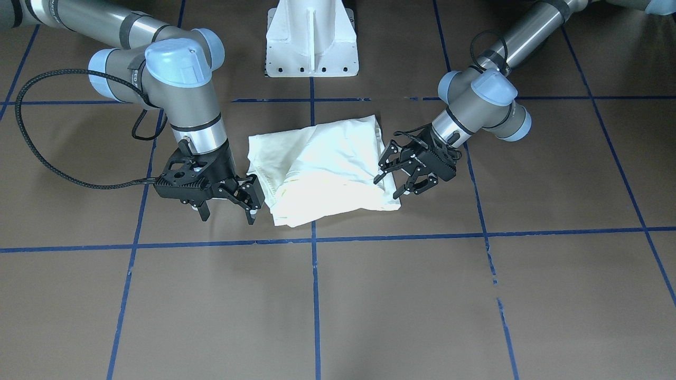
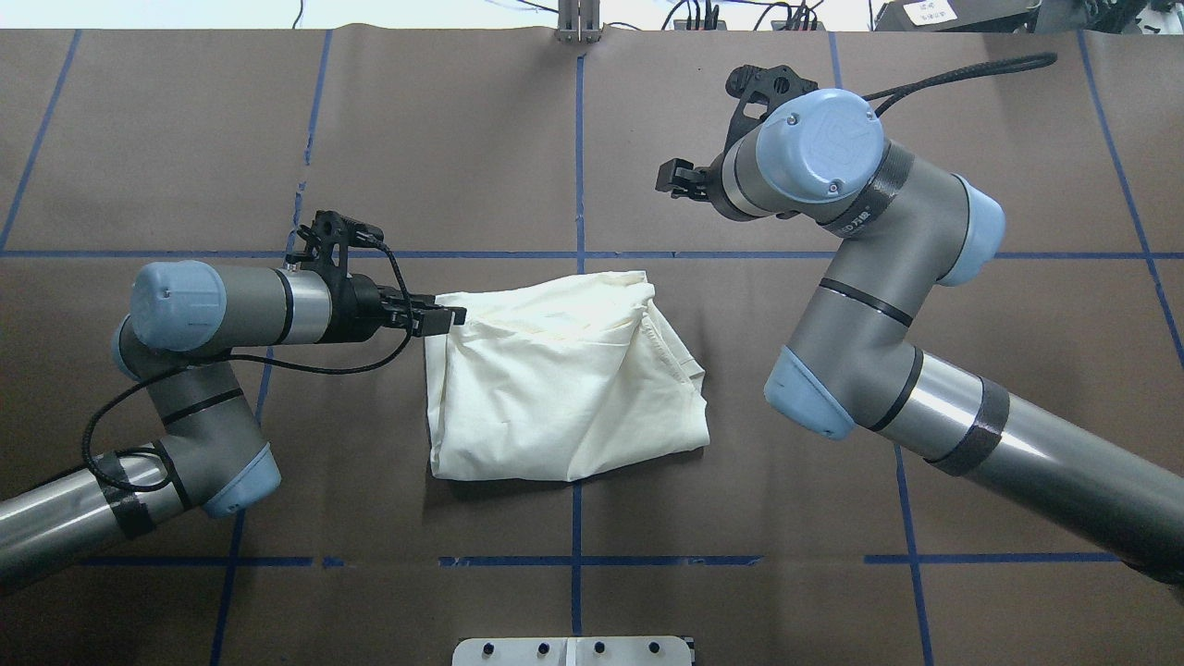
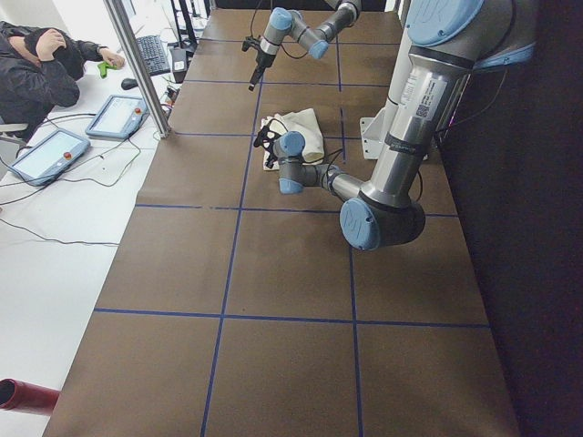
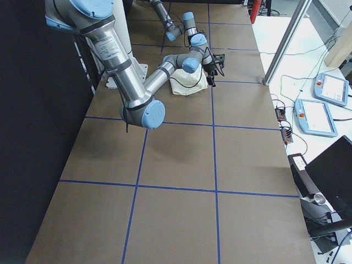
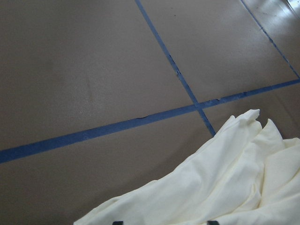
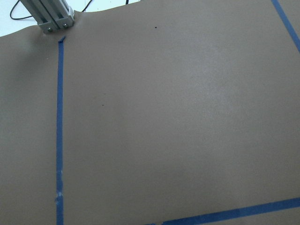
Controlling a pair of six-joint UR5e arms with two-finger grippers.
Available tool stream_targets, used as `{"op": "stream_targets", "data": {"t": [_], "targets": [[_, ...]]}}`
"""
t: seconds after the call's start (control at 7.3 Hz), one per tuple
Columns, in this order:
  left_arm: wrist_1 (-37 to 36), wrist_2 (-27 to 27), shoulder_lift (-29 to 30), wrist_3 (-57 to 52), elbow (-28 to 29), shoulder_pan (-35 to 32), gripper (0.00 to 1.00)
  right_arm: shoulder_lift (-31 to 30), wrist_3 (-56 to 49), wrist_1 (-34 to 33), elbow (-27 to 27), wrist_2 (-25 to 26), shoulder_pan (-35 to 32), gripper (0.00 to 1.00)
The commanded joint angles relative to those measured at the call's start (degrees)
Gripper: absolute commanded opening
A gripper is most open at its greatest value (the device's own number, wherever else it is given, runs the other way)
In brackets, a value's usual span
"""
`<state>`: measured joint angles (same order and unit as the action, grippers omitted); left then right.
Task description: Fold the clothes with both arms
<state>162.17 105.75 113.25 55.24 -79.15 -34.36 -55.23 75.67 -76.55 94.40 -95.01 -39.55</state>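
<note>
The clothes [image 1: 327, 169] are one cream-white shirt lying in a rumpled, roughly square folded bundle [image 2: 555, 388] on the brown table, with its print hidden. My left gripper [image 1: 404, 179] is open at the bundle's edge, one finger over the cloth and the other beside it. From overhead, the left gripper [image 2: 442, 317] sits at the shirt's far left corner. The left wrist view shows the cloth [image 5: 225, 187] filling its lower right. My right gripper [image 1: 228, 212] is open and holds nothing. It hangs raised above the table [image 2: 673, 176], apart from the shirt, and its wrist view shows only bare table.
Blue tape lines [image 2: 578, 166] grid the brown table. The white pedestal base [image 1: 311, 47] stands behind the shirt. A metal post [image 3: 137, 64] rises at the far table edge. A person [image 3: 36, 64] sits at a side desk with tablets [image 4: 324, 104].
</note>
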Motion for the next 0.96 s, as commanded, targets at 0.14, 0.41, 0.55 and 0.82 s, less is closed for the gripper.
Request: {"op": "stream_targets", "data": {"t": [0.14, 0.41, 0.55, 0.82], "targets": [[0.6, 0.0, 0.4, -0.2, 0.7, 0.4, 0.55, 0.0, 0.0, 0.0, 0.0, 0.0, 0.0, 1.00], [0.6, 0.0, 0.4, -0.2, 0.8, 1.1, 0.51, 0.0, 0.0, 0.0, 0.0, 0.0, 0.0, 1.00], [0.5, 0.0, 0.5, -0.2, 0.8, 1.4, 0.47, -0.1, 0.0, 0.0, 0.0, 0.0, 0.0, 1.00], [0.5, 0.0, 0.5, -0.1, 0.8, 1.6, 0.00, -0.1, 0.0, 0.0, 0.0, 0.0, 0.0, 1.00]]}}
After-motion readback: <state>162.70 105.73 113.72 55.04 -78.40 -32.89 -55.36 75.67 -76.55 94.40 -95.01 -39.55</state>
